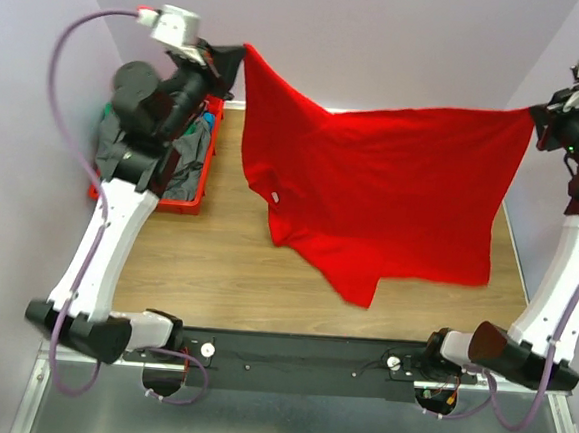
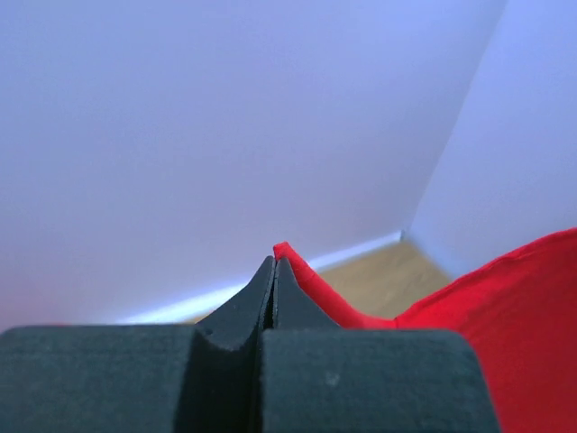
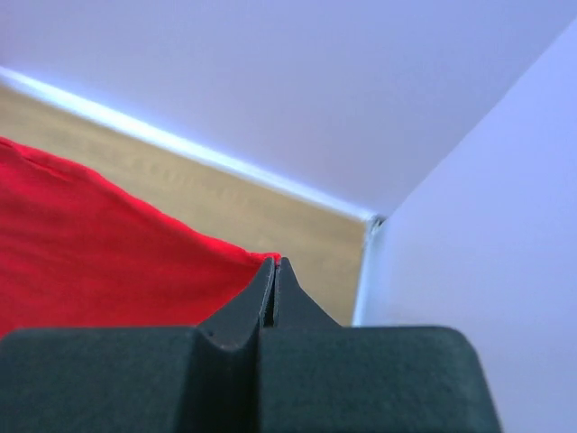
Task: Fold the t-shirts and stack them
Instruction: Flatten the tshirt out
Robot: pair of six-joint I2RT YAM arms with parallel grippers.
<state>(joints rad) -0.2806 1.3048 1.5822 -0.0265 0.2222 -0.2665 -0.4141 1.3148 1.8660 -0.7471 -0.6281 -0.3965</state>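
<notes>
1. The counter (image 1: 215,271), a pale wood-grain board, lies below both sets of fingers.
2. The red t-shirt (image 1: 392,185), soft matte cloth, hangs as a broad sheet stretched between them.
3. The red crate (image 1: 185,204), rigid plastic, sits below the left fingers and holds crumpled grey and green shirts (image 1: 185,163).
4. The left fingers (image 2: 252,302), black wedges, pinch one shirt corner.
5. The right fingers (image 3: 293,302) clamp the opposite corner.
6. A small white neck label (image 1: 274,197) shows well below the left fingers.

A wooden surface (image 1: 205,270) lay beneath pale lilac walls (image 1: 404,35). A red crate (image 1: 182,206) sat at its far left edge, near the wall. Along the near edge ran a black rail (image 1: 298,363), then what looked like grey sheet metal (image 1: 303,428).
</notes>
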